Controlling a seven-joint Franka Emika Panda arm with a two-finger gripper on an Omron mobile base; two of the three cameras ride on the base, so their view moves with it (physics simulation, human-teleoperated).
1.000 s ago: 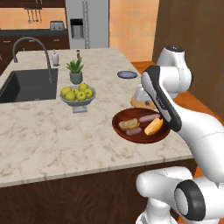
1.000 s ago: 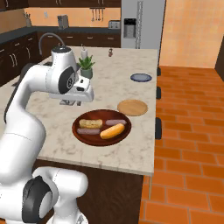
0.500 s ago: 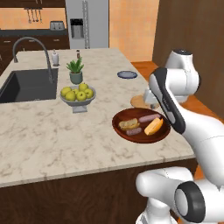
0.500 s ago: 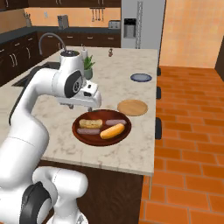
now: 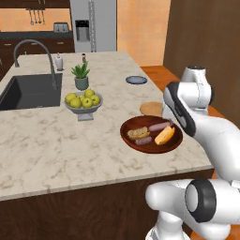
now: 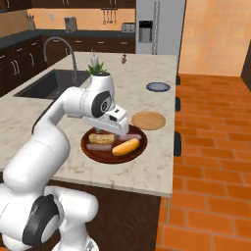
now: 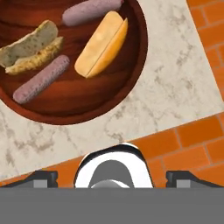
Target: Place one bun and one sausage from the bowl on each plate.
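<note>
The gripper (image 7: 112, 177) hangs above the bowl (image 7: 131, 76), its fingertips set wide apart at the frame's bottom corners. Two buns (image 7: 101, 43) and two sausages (image 7: 40, 78) fill the upper frame, both plates (image 6: 148, 120) bare.

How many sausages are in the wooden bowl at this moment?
2. One sausage lies near the bowl's middle, just below the darker toasted bun. The other sausage lies at the far side, above the yellow bun. None seems hidden.
</note>
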